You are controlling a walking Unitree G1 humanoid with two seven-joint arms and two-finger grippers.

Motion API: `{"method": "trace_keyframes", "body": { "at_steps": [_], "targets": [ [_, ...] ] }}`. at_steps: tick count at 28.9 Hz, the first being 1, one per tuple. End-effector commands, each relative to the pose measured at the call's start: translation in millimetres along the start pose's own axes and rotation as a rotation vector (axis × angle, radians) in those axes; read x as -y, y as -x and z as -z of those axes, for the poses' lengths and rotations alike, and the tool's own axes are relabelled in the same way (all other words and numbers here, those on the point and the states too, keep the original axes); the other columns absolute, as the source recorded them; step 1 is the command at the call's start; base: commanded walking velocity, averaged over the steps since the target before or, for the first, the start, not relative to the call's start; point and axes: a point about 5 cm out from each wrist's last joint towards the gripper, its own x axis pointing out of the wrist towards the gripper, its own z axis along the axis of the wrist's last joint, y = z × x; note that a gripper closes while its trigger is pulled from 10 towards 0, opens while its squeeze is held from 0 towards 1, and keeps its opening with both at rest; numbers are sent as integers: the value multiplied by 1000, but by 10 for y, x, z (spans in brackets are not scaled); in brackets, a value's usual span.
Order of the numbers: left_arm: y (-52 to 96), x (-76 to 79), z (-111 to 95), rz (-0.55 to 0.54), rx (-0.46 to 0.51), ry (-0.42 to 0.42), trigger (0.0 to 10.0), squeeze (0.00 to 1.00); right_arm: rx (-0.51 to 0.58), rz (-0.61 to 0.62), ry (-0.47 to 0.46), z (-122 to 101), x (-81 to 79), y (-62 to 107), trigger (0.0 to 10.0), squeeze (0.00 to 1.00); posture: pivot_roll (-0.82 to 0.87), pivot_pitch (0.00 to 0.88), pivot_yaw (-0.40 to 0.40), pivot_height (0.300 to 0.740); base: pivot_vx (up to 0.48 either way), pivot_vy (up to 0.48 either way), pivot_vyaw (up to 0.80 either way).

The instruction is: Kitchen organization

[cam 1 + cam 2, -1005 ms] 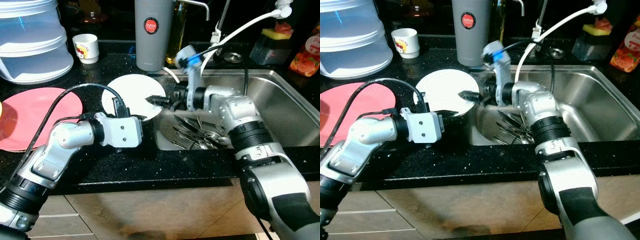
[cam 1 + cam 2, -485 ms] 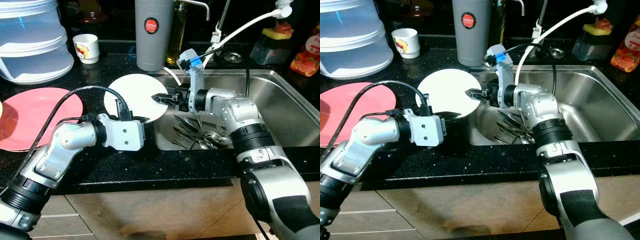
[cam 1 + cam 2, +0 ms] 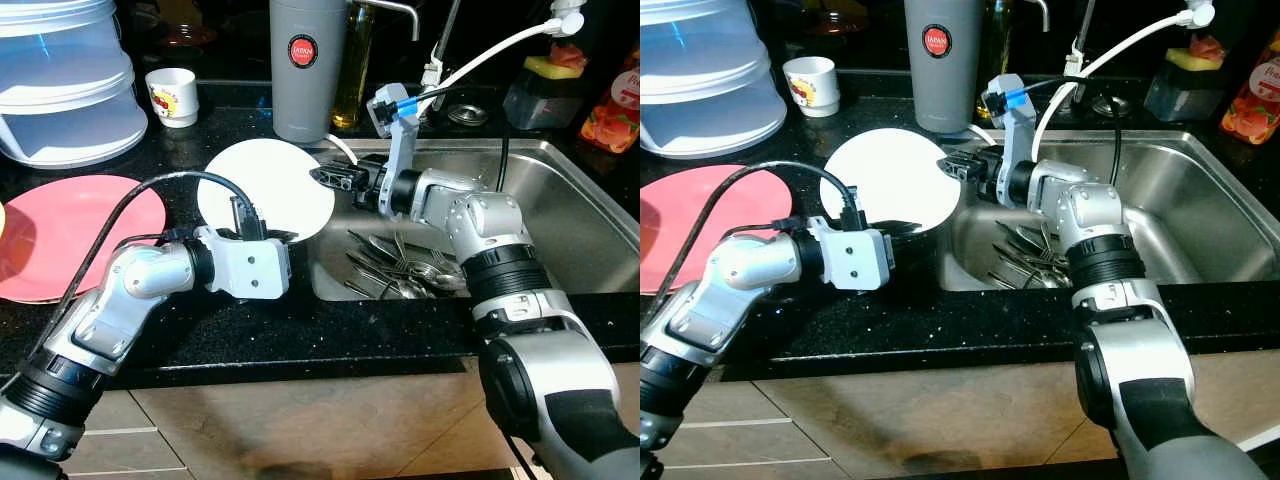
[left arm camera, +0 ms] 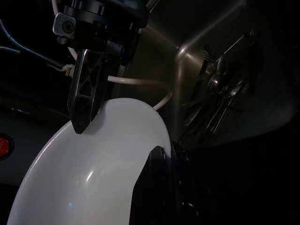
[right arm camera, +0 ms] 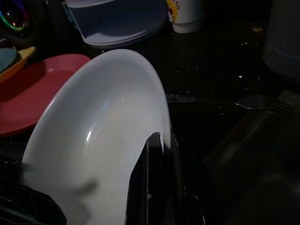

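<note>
End effectors both clamp the white plate (image 3: pixel 265 190): right end effector (image 3: pixel 325 177) on the sink-side rim, left end effector (image 3: pixel 280 237) on the near rim. Plate is tilted, above the black bench (image 3: pixel 330 335) beside the sink (image 3: pixel 570 200). Advice: release one grip before moving; pink plate (image 3: pixel 75 230) lies well apart.

Left end effector (image 3: pixel 283 237) in plain view at the white plate (image 3: pixel 262 190)'s near rim

A round white plate (image 3: pixel 263 186) is tilting above the black counter's edge beside the sink, pinched at the near and sink-side rims.
</note>
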Motion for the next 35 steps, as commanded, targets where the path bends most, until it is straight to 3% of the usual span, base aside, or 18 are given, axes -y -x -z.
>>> {"method": "trace_keyframes", "body": {
  "at_steps": [1, 4, 5, 7, 8, 9, 12, 14, 16, 17, 18, 26, 28, 35],
  "targets": [
    [-20, -39, -74, -9, 45, -32, 0, 0, -9, -16, 3, 0, -25, -13, 0, 0, 48, 146, -3, 740, 0, 0, 0],
    [-30, -44, -72, -12, 45, -36, 0, 0, -5, -9, 0, -5, -15, -4, 0, 0, 47, 145, -1, 740, 0, 0, 0],
    [-37, -60, -73, -28, 50, -27, 1294, 282, -4, -5, 1, -6, -10, -1, 0, 0, 47, 145, -1, 740, 0, 0, 0],
    [-42, -71, -75, -40, 53, -21, 1294, 282, -4, -1, 1, -7, -6, 0, 0, 0, 47, 145, -1, 740, 0, 0, 0],
    [-48, -89, -75, -53, 53, -14, 7882, 1000, -6, 4, 4, -4, -2, 4, 0, 0, 47, 145, -1, 740, 0, 0, 0],
    [-53, -105, -75, -65, 55, -3, 10000, 1000, -8, 7, 6, -2, 2, 7, 0, 0, 47, 145, -1, 740, 0, 0, 0],
    [-59, -148, -74, -100, 48, -13, 10000, 1000, -11, 12, 8, 5, 9, 12, 0, 0, 47, 145, -1, 740, 0, 0, 0],
    [-52, -259, -91, -196, 45, -76, 10000, 1000, -9, 32, 9, 8, 36, 26, 0, 0, 47, 145, -1, 740, 0, 0, 0],
    [-49, -285, -97, -219, 47, -87, 10000, 969, -8, 37, 9, 6, 44, 30, 0, 0, 47, 145, -1, 740, 0, 0, 0],
    [-41, -324, -104, -251, 50, -88, 10000, 310, -4, 47, 7, -1, 59, 38, 0, 0, 47, 145, -1, 740, 0, 0, 0],
    [-35, -352, -115, -274, 57, -89, 10000, 12, -2, 55, 7, -7, 72, 45, 0, 0, 47, 145, -1, 740, 0, 0, 0],
    [30, -613, -302, -535, 189, -17, 10000, 0, 50, 280, 21, -100, 352, 220, 0, 0, 44, 151, 1, 740, 0, 0, 0],
    [70, -681, -370, -625, 236, -25, 10000, 0, 43, 406, 60, -87, 481, 316, 0, 0, 42, 152, 2, 740, 0, 0, 0],
    [95, -712, -434, -699, 298, -22, 10000, 0, 13, 559, 104, -10, 643, 461, 0, 0, 42, 152, 2, 740, 0, 0, 0]
  ]
}}
